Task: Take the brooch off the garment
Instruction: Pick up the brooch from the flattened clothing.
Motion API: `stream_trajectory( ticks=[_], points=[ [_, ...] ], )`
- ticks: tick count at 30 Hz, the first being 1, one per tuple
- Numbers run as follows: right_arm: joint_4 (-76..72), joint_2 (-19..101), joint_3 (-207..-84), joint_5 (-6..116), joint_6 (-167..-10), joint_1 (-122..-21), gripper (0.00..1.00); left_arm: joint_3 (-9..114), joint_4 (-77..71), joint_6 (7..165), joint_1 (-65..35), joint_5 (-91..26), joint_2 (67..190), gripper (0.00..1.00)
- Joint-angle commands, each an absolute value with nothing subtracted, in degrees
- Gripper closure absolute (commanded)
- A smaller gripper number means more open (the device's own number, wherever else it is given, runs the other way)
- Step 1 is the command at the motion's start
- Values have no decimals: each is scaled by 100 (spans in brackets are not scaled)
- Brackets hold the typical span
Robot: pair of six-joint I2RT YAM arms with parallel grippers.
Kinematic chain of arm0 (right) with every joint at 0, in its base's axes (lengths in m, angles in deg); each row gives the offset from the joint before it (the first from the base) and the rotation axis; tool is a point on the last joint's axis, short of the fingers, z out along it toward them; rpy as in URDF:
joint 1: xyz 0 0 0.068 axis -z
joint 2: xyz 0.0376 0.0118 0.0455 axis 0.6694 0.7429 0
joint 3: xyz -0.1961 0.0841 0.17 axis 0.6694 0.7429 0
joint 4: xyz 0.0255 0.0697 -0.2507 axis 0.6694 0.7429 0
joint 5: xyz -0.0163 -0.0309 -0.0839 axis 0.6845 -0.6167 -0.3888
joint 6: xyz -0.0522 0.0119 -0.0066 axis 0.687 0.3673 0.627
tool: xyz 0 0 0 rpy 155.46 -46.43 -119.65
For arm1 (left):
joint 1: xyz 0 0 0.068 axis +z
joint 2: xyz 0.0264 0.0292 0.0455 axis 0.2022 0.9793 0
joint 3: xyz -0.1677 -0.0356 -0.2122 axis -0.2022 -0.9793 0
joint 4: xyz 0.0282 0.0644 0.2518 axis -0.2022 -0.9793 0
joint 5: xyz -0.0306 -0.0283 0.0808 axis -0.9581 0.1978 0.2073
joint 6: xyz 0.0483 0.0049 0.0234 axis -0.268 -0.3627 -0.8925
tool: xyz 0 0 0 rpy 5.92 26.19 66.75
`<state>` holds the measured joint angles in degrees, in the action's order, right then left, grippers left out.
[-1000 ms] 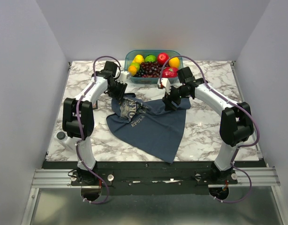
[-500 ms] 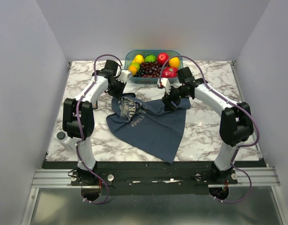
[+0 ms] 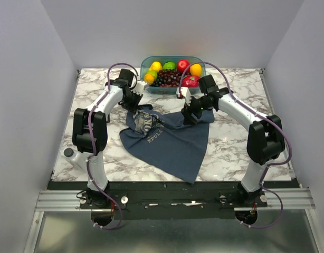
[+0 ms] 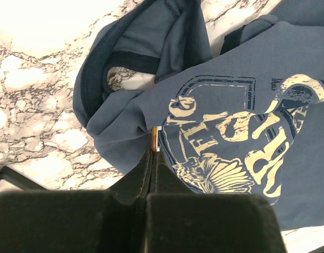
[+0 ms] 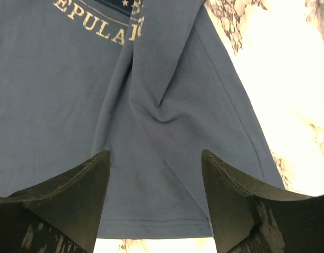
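Note:
The garment (image 3: 172,142) lies crumpled on the marble table, slate-blue with a pale print; it also fills the left wrist view (image 4: 230,79) and the right wrist view (image 5: 151,105). A thin gold and silver sliver, the brooch (image 4: 153,138), shows edge-on at the left edge of the print. My left gripper (image 4: 153,153) is shut on it, its tips pressed together at the garment's upper left (image 3: 138,103). My right gripper (image 5: 155,155) stands wide open just over the plain cloth near the hem, at the garment's upper right corner (image 3: 191,113).
A teal bin (image 3: 143,67) of fruit and grapes stands at the back of the table, just behind both grippers. A small grey round object (image 3: 68,153) sits at the table's left edge. Bare marble (image 3: 236,147) lies to the right of the garment.
My left gripper has closed from part open to shut on the brooch and its arm has shifted slightly. The right arm and the garment have hardly moved.

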<state>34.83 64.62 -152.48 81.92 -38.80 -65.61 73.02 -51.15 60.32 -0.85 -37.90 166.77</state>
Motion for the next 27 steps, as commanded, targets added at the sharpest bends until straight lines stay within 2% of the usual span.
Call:
stream_trajectory(
  ticks=[1,3,5,10,13,16,24,27],
  points=[
    [3524,6301,-15497,8438,-4067,-6601,23,7451,-5116,5918,-108,-3472,16740,89],
    [3524,6310,-15497,8456,-4076,-6610,23,7434,-5116,5944,-108,-3480,16810,77],
    [3524,6319,-15497,8447,-4076,-6610,23,7425,-5116,5988,-108,-3542,16863,74],
    [3533,6301,-15489,8421,-4067,-6610,23,7416,-5098,6006,-143,-3551,16907,78],
    [3533,6266,-15462,8421,-4076,-6610,23,7495,-5160,6006,-143,-3638,16863,87],
    [3542,6257,-15436,8438,-4084,-6610,23,7548,-5239,5997,-134,-3743,16679,89],
    [3559,6389,-15541,8517,-4155,-6636,23,7302,-5248,6058,-134,-3911,16335,86],
    [3568,6433,-15620,8526,-4163,-6672,23,7311,-5213,6129,-134,-3911,16414,81]
  ],
)
